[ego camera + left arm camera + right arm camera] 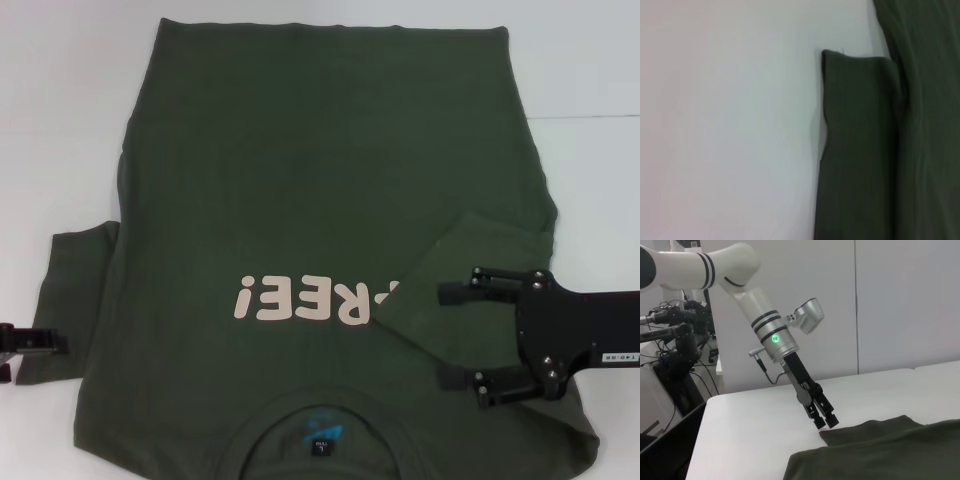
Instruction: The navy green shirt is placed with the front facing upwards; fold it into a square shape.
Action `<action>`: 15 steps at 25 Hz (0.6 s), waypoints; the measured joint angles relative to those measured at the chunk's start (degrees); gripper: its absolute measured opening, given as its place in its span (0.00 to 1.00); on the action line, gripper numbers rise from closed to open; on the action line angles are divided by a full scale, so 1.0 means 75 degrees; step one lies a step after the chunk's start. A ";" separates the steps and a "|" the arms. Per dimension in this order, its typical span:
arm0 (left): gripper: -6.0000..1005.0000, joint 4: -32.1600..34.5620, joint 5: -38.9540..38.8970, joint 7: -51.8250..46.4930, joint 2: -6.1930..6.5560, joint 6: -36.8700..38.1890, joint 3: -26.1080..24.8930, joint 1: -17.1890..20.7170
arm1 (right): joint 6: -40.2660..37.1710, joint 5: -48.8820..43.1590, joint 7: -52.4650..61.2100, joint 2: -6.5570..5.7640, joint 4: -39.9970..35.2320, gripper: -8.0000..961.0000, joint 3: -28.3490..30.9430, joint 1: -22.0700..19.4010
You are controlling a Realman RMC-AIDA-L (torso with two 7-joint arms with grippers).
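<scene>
Both grippers flank the navy green shirt (320, 250) on white table (60, 100).

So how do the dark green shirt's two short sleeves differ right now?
The sleeve on the robot's right is folded inward over the chest, covering part of the cream lettering; the sleeve on its left lies spread flat on the white table. The right gripper hovers open above the folded one; the left gripper sits at the flat one's edge.
</scene>
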 joint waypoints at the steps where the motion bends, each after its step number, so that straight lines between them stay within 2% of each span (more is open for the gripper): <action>1: 0.93 -0.0019 0.0002 0.0003 0.0002 -0.0004 0.0000 -0.0003 | 0.0001 0.0000 0.0000 0.0000 0.0000 0.97 0.0000 0.0007; 15: 0.93 -0.0152 0.0110 0.0045 0.0021 -0.0135 0.0020 -0.0031 | 0.0022 -0.0004 0.0022 0.0000 0.0000 0.97 0.0001 0.0055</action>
